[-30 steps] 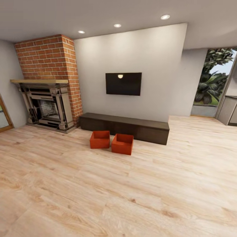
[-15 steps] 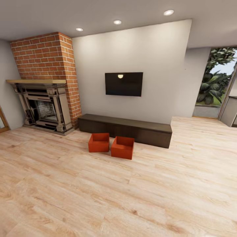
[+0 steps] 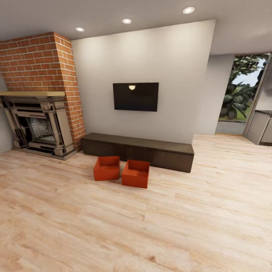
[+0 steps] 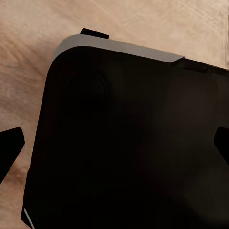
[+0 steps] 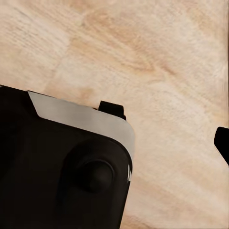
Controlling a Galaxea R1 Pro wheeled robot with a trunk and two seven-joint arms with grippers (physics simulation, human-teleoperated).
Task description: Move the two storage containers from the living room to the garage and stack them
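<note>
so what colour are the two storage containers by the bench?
Orange-red, both storage containers, clearest in the head view.

Base shell [image 4: 129, 143]: matte black, rounded corner, thin silver-grey trim strip along the edge, small black tab beyond it, one round recessed boss. Left tool [image 4: 114, 148] fingertips [image 4: 9, 145]: black, tapered.

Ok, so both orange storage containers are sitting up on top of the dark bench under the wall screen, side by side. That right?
Not quite. The head view shows the two storage containers side by side on the light wood floor, in front of the dark bench, not on top of it. The bench does sit under the wall screen.
</note>
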